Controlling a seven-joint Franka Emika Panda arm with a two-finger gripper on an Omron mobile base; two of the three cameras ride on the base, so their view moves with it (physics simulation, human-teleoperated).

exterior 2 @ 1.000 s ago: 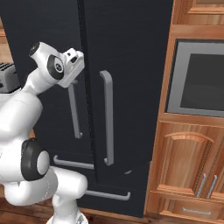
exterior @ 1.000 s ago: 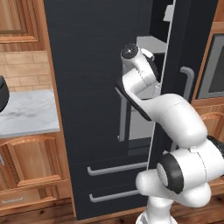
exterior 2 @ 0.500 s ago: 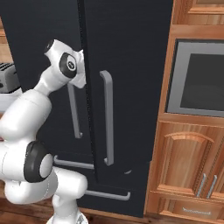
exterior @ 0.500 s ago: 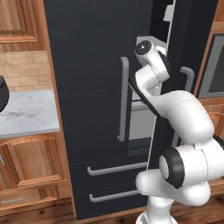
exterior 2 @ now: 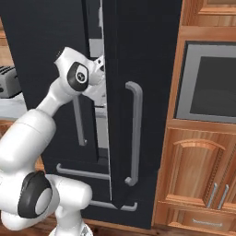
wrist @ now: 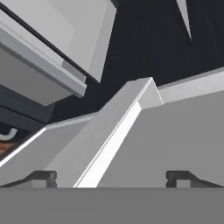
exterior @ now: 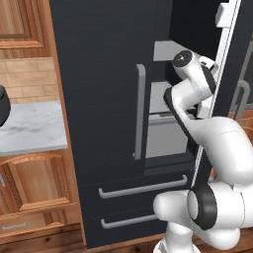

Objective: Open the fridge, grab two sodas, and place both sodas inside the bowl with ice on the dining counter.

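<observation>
The fridge (exterior: 99, 74) is a tall near-black cabinet with grey bar handles. Its right door (exterior 2: 138, 55) stands partly swung out, and pale grey shelves (exterior: 165, 96) show in the gap between the doors. My gripper (wrist: 111, 177) is pushed into that gap at upper-shelf height, close over a grey shelf corner (wrist: 144, 94). Its jaws are spread wide, with nothing between them. The arm's wrist (exterior 2: 78, 76) sits just outside the gap. The sodas, the bowl, the ice and the dining counter are out of view.
A marble wall counter (exterior: 29, 128) over wooden cabinets lies left of the fridge, with a toaster (exterior 2: 9, 80) on it. A built-in oven (exterior 2: 207, 78) in wooden cabinetry stands on the right. The swung-out door edge (exterior: 222, 99) is close beside my hand.
The right fridge door has swung further out. My arm has moved to the right and back, and the hand has gone into the gap between the doors. The jaws have stayed wide.
</observation>
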